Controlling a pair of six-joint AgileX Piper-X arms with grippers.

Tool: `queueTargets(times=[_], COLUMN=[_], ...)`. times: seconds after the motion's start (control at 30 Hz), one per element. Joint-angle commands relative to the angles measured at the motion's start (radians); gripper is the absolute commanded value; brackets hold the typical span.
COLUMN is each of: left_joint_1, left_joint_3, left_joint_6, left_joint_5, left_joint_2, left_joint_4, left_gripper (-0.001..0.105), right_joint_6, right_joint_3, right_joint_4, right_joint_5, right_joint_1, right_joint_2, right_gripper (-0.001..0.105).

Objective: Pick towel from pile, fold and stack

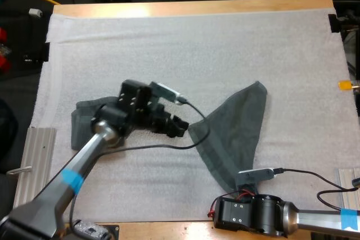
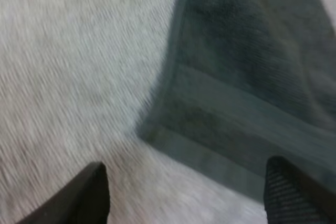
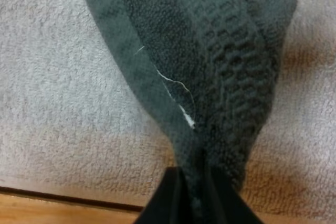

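A dark grey-green towel lies stretched into a long triangle on the white mat. Its near end is drawn to a narrow bunch at the front table edge. My right gripper is shut on that bunch; in the right wrist view the fingers pinch the gathered towel from both sides. My left gripper hovers just left of the towel's left corner. Its fingers stand open, clear of the hemmed corner. A second dark towel lies flat on the left, partly hidden under my left arm.
The wooden table edge runs right below the right gripper. Metal rails sit at the left and right sides of the mat. Bare mat extends behind both towels toward the far side.
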State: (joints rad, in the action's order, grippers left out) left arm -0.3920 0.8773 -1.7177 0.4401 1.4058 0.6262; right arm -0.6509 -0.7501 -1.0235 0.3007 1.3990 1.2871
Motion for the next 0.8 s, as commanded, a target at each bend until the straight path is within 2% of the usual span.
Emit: queueTargets(times=[0.0, 0.27, 0.53, 0.67, 0.77], left_joint_1=[-0.016, -0.054, -0.113, -0.129, -0.129], left_joint_3=[0.025, 0.119, 0.133, 0.133, 0.133], left_joint_6=[0.019, 0.019, 0.019, 0.019, 0.019], left_joint_5=[-0.05, -0.063, -0.063, -0.109, -0.108], left_joint_2=[0.026, 0.18, 0.278, 0.321, 0.334], left_joint_4=[0.0, 0.002, -0.001, 0.001, 0.005], left_gripper=[0.06, 0.06, 0.06, 0.06, 0.06], right_joint_6=[0.004, 0.029, 0.043, 0.043, 0.043], right_joint_3=[0.0, 0.0, 0.007, 0.007, 0.007], right_joint_4=[-0.014, -0.014, -0.014, -0.016, -0.016], right_joint_5=[0.01, 0.018, 0.018, 0.018, 0.018], right_joint_1=[0.002, 0.002, 0.002, 0.002, 0.002], right_joint_2=[-0.008, -0.008, -0.008, -0.008, -0.008], right_gripper=[0.0, 0.0, 0.0, 0.0, 0.0])
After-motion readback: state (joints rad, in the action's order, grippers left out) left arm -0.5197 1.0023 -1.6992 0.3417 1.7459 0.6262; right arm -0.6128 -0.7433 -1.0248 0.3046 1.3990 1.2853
